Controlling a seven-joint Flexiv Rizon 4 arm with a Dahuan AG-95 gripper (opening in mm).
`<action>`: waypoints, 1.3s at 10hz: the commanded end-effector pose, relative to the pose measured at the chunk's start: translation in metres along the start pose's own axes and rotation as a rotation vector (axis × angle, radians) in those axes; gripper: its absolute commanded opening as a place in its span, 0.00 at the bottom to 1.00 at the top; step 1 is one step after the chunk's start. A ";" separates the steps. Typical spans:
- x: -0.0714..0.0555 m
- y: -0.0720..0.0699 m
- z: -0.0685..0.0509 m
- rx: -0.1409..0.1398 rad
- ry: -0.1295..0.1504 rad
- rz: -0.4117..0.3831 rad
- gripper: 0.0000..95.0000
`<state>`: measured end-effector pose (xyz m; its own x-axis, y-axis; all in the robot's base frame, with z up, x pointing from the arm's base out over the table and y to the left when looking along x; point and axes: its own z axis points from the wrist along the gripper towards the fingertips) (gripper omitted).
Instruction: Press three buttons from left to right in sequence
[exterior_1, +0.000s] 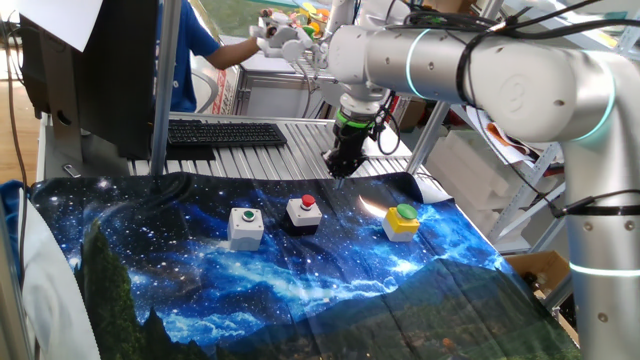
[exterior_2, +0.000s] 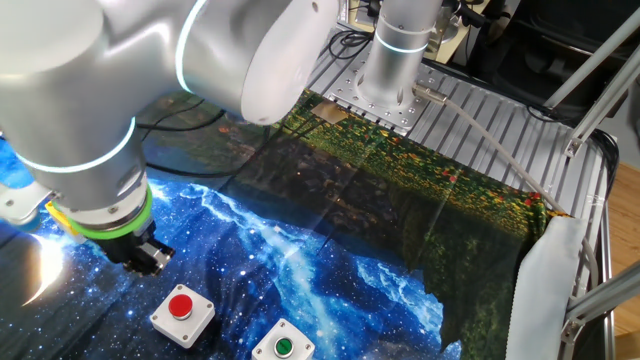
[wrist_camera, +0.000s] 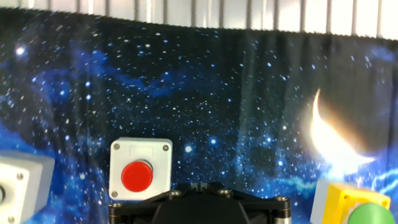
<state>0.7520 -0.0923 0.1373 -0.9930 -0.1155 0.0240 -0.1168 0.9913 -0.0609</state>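
Note:
Three buttons stand in a row on the starry cloth: a grey-white box with a green cap (exterior_1: 245, 225) on the left, a black-and-white box with a red cap (exterior_1: 304, 211) in the middle, and a yellow box with a green cap (exterior_1: 402, 221) on the right. My gripper (exterior_1: 338, 168) hangs above the cloth, behind the red-capped box and touching nothing. In the hand view the fingertips meet, so the gripper (wrist_camera: 199, 185) is shut and empty. That view has the red-capped box (wrist_camera: 140, 169) just left of it and the yellow box (wrist_camera: 351, 202) at lower right.
A black keyboard (exterior_1: 225, 132) lies on the slatted metal table behind the cloth. A person in blue (exterior_1: 190, 50) stands at the back. The arm's base (exterior_2: 390, 70) is bolted at the cloth's right side. The cloth's edge (exterior_2: 540, 260) hangs over the table.

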 end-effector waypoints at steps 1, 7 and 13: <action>-0.002 0.000 0.000 -0.006 0.005 -0.013 0.00; -0.017 0.038 -0.016 -0.047 -0.002 0.025 0.00; -0.024 0.062 -0.004 -0.019 -0.002 -0.004 0.00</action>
<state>0.7684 -0.0270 0.1354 -0.9923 -0.1210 0.0245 -0.1220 0.9915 -0.0461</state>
